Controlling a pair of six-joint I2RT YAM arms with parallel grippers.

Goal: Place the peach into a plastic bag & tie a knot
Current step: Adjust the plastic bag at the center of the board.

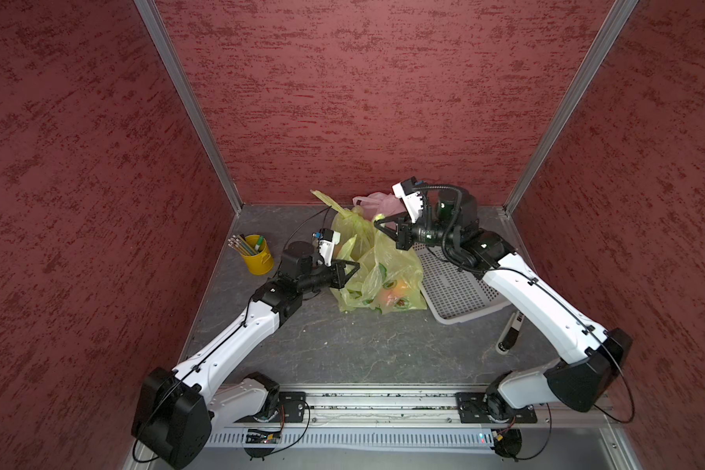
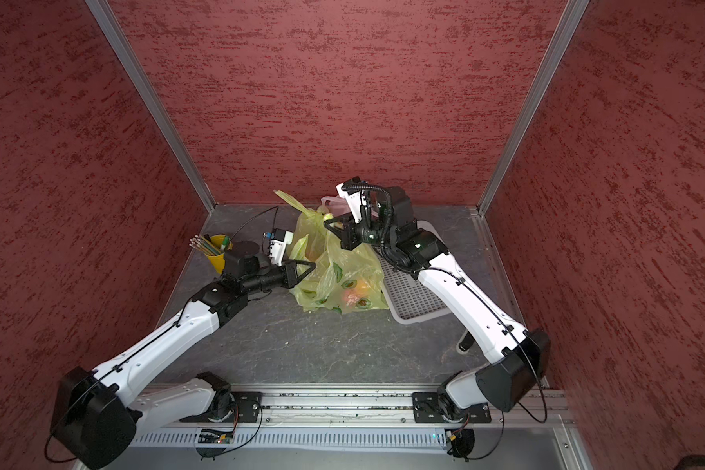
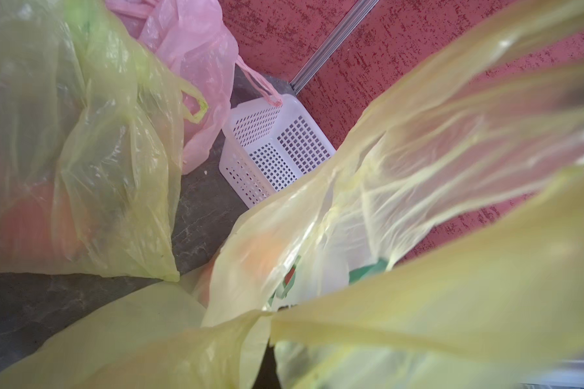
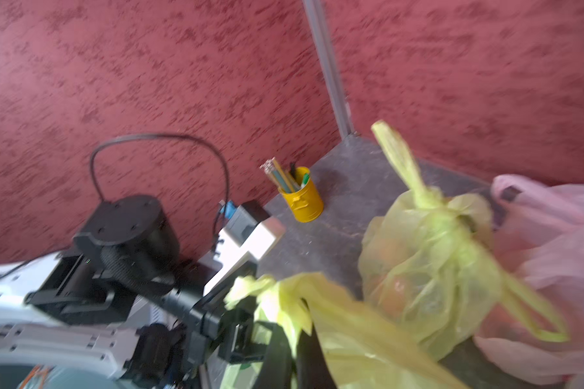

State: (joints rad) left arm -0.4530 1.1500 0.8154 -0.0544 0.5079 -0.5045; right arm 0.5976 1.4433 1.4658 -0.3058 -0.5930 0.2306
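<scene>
left gripper (image 1: 357,265) + right gripper (image 1: 379,223) both pinched shut on top of thin yellow see-through plastic bag (image 1: 395,264), stretched apart, guessing knot prep. round orange peach (image 1: 397,291) already inside, resting at bottom.

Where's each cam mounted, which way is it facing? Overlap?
Both top views: above the base rail, looking down toward the back wall; both arms, left gripper and right gripper shut on the untied yellow bag.
Left wrist: on the left arm, looking through that bag's film at the knotted yellow bag, pink bag, white basket; own fingers barely visible.
Right wrist: on the right arm, facing the left arm and pencil cup; own fingers pinching film.
Shared: both wrist views catch the knotted and pink bags.
</scene>
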